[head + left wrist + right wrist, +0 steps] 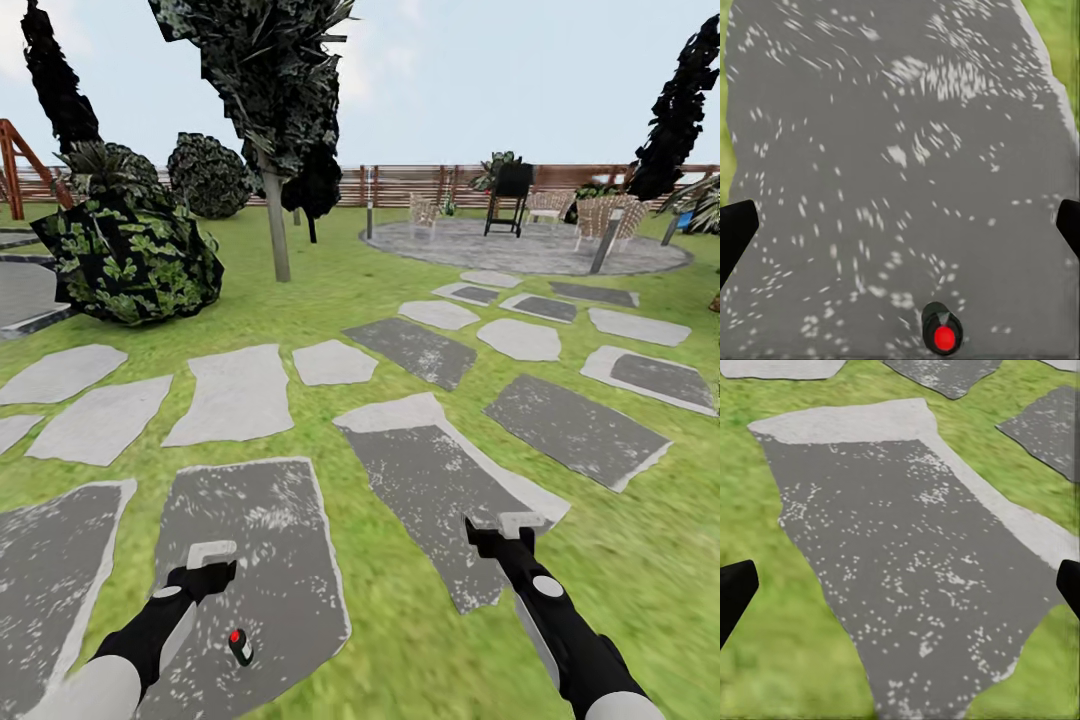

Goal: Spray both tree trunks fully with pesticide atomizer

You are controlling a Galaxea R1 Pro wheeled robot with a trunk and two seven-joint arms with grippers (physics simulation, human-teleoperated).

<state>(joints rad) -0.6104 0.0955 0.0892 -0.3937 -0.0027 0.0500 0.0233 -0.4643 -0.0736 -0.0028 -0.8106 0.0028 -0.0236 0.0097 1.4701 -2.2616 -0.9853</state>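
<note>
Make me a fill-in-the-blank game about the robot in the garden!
1. The small dark object with a red spot lies on a grey paving ____.
2. That object lies nearer the robot's ____ gripper.
3. The jaws of both the left gripper and right gripper are ____.
4. Around the paving stone grows green ____.

Missing words: stone; left; open; grass

Both grippers [210,556] [508,523] forward, jaws apart
</note>
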